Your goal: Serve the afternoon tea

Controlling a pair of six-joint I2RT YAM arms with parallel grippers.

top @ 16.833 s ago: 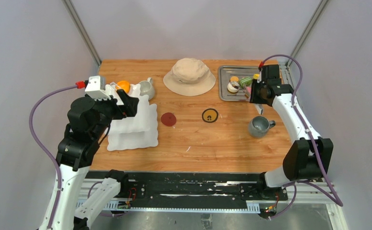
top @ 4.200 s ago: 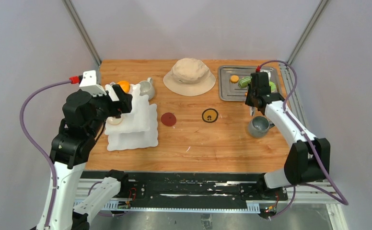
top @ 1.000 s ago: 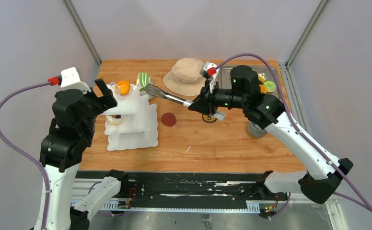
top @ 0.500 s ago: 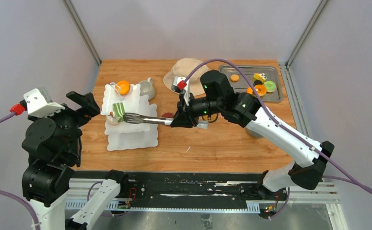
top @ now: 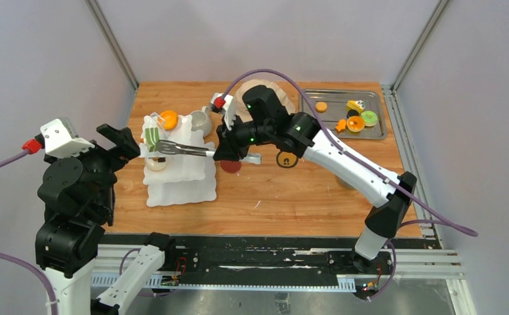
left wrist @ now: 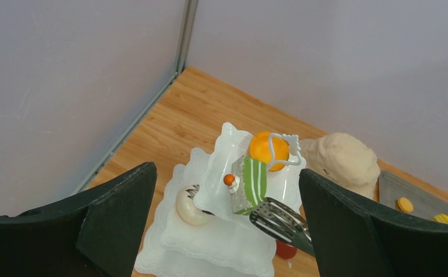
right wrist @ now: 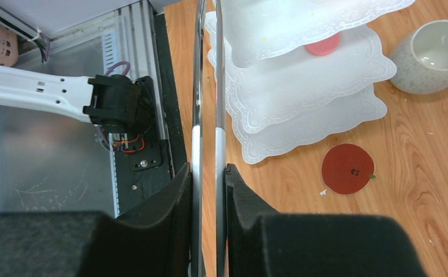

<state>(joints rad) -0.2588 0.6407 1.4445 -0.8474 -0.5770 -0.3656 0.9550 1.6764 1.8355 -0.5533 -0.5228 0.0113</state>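
The white three-tier stand (top: 185, 176) (left wrist: 210, 242) (right wrist: 302, 86) stands at the table's left. An orange pastry (top: 168, 119) (left wrist: 268, 149) sits on its top tier and a white iced one (left wrist: 190, 205) on the middle tier. My right gripper (top: 229, 148) (right wrist: 208, 173) is shut on the metal tongs (top: 186, 149) (right wrist: 197, 86). The tongs' tips (left wrist: 279, 219) pinch a green striped pastry (top: 151, 136) (left wrist: 249, 186) on edge over the top tier. My left gripper (top: 122, 140) (left wrist: 227, 171) hangs wide open left of the stand, holding nothing. The white mug (top: 201, 121) (right wrist: 429, 57) stands behind the stand; the grey mug is hidden.
A steel tray (top: 334, 125) with several pastries lies at the back right. The beige hat (top: 285, 98) (left wrist: 340, 158) is partly behind my right arm. A red coaster (right wrist: 347, 168) and a yellow-black one (top: 286, 159) lie mid-table.
My right arm swung further left and carried the tongs with the green pastry back up to the top tier. My left arm pulled back from the stand, gripper still open.
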